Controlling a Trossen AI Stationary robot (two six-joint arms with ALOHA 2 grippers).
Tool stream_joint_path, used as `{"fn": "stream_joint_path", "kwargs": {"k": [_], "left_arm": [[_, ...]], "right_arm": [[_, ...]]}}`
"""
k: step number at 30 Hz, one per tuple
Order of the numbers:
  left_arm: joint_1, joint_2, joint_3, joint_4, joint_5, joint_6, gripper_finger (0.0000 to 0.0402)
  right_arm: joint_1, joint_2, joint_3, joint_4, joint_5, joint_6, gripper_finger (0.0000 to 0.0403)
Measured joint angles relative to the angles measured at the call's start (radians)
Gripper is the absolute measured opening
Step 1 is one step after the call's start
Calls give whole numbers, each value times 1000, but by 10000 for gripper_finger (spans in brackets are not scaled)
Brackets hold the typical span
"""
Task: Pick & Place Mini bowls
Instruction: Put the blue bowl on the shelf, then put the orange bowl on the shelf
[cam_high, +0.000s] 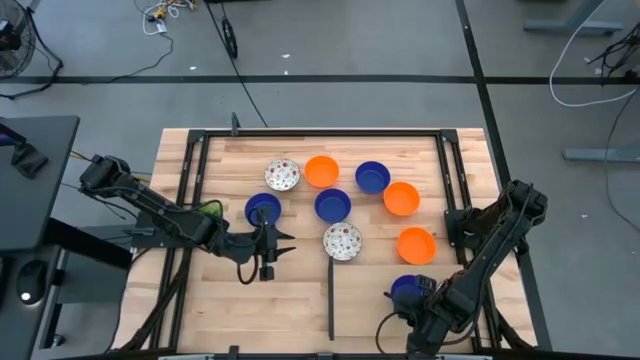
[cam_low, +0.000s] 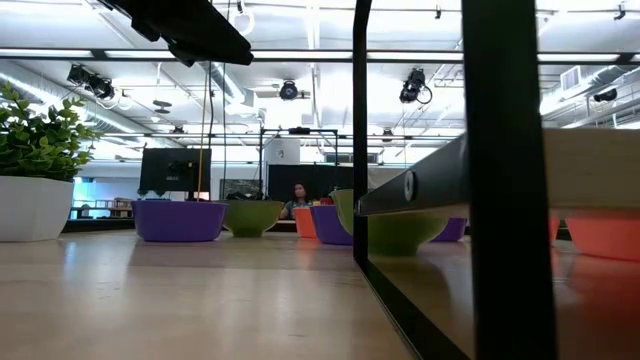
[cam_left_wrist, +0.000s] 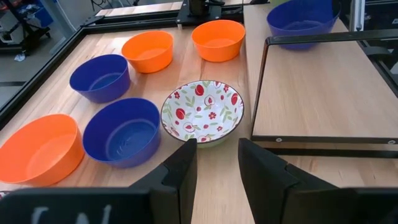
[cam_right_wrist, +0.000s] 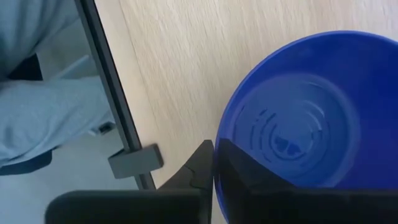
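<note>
Right pincer (cam_right_wrist: 213, 163): pinching blue bowl (cam_right_wrist: 305, 118) rim, surface's (cam_high: 300, 290) 5 o'clock.
Left pincer (cam_left_wrist: 217, 162): spread, speckled bowl (cam_left_wrist: 202, 112) at 3 o'clock.

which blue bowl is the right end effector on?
The blue bowl at the table's near right corner, alone below the orange ones; the right end effector pinches its rim. The other three blue bowls sit untouched mid-table.

Eight bowls (cam_high: 333, 206) cluster mid-table (cam_high: 300, 290); a ninth bowl (cam_high: 405, 288) lies near the right front corner.
</note>
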Motion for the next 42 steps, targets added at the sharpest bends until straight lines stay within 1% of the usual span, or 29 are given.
{"fn": "stream_joint_path", "kwargs": {"k": [6,13,20,25,28,30,32,33,35,37,38,40,42], "left_arm": [[0,0,0,0,0,0,122],[0,0,0,0,0,0,122],[0,0,0,0,0,-6,122],[0,0,0,0,0,-7,122],[0,0,0,0,0,-7,122],[0,0,0,0,0,-7,122],[0,0,0,-1,0,-7,122],[0,0,0,0,0,-7,122],[0,0,0,0,0,-7,122],[0,0,0,-1,0,-7,122],[0,0,0,-1,0,-7,122],[0,0,0,-1,0,-7,122],[0,0,0,-3,0,-7,122]], "right_arm": [[-2,0,0,0,-2,-2,32],[-2,1,-12,14,-5,0,69],[-9,-1,-45,79,-84,-45,104],[-22,-50,-45,95,-104,-80,123],[-30,-91,-45,96,-69,-120,130],[-31,-119,-45,107,19,-171,132],[-30,-138,-44,137,163,-247,132],[-30,-143,-44,159,262,-295,131],[-30,-144,-45,219,499,-402,129],[-28,-144,-72,342,748,-508,127],[-31,-144,-98,417,849,-564,125],[-44,-143,-161,577,989,-690,123],[-63,-143,-230,750,1067,-809,120]]}}
